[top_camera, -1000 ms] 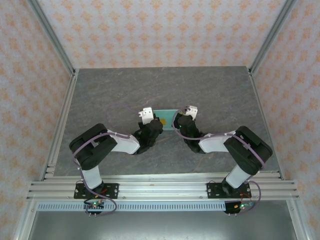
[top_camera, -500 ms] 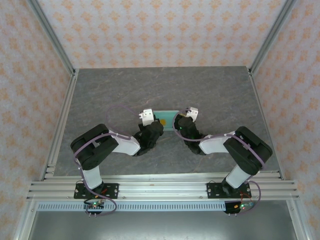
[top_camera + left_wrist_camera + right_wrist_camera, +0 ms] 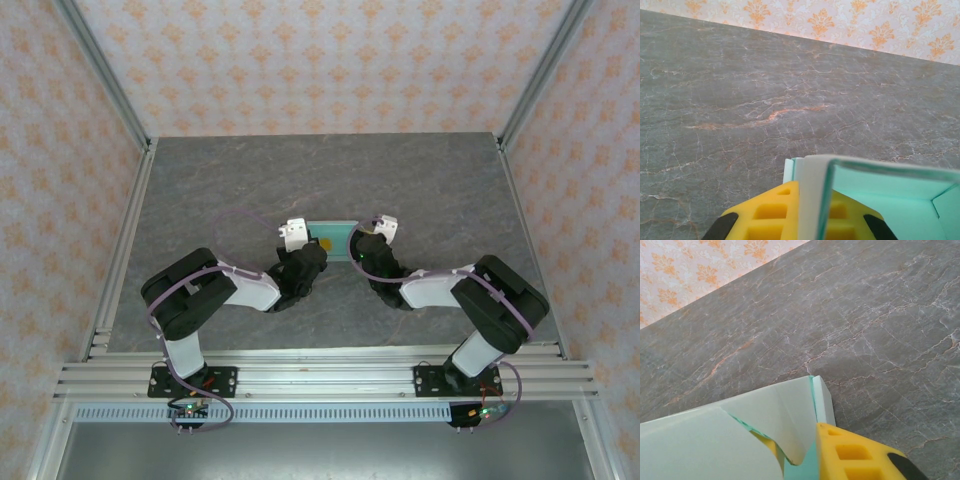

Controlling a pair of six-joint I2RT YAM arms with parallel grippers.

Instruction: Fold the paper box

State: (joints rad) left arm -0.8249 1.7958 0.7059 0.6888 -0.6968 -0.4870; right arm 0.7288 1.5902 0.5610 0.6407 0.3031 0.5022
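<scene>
The paper box [image 3: 331, 231] is pale mint card, partly folded, and sits mid-table between my two grippers. My left gripper [image 3: 297, 236] is at its left end. In the left wrist view the yellow fingers [image 3: 775, 210] of my left gripper [image 3: 815, 192] are shut on an upright wall of the paper box [image 3: 880, 185]. My right gripper [image 3: 371, 236] is at the box's right end. In the right wrist view my right gripper [image 3: 797, 445] stands slightly open. A rounded flap of the paper box [image 3: 785, 415] hangs loose between its yellow fingers [image 3: 855, 455].
The grey marbled tabletop [image 3: 420, 180] spreads out beyond the box. Patterned walls [image 3: 330, 60] and aluminium frame posts [image 3: 105, 75] close it in at the back and sides. Both arm bases are on the rail [image 3: 320, 380] at the near edge.
The right gripper's jaws have parted from shut, letting go of the flap, and that wrist has shifted slightly right. The left gripper keeps its hold in the same place.
</scene>
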